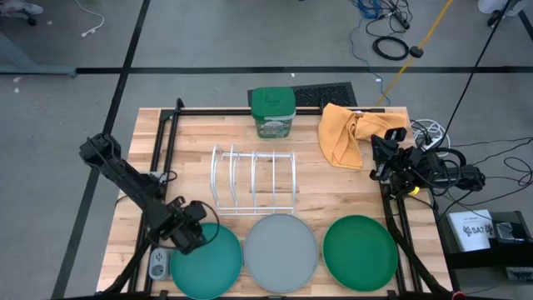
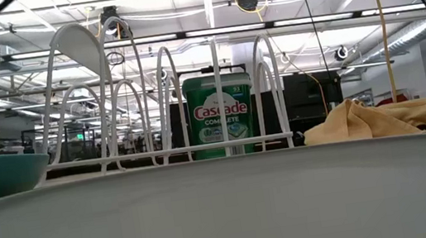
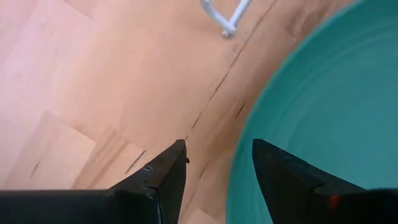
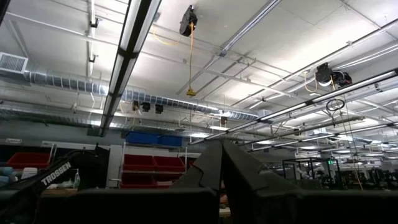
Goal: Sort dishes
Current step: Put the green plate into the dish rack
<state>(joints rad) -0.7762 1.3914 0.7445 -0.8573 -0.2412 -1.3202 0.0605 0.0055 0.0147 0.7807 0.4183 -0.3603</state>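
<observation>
Wooden table (image 1: pixel 350 208) carries my three plates in a row along the near edge, teal (image 1: pixel 212 260), grey (image 1: pixel 281 251) and green (image 1: pixel 360 251), with the white rack (image 1: pixel 254 179) just behind them. My left gripper (image 3: pixel 217 165) sits spread over the teal plate's rim. My right gripper (image 4: pixel 222 163) rests pressed together at the right edge, pointing up.

Wire rack (image 1: pixel 254 179), detergent tub (image 1: pixel 273 112), orange cloth (image 1: pixel 345 133)

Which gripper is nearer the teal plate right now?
Left. The left gripper hangs over the teal plate at its rim, fingers open astride the edge. The right gripper waits far across the table, beside the yellow cloth.
</observation>
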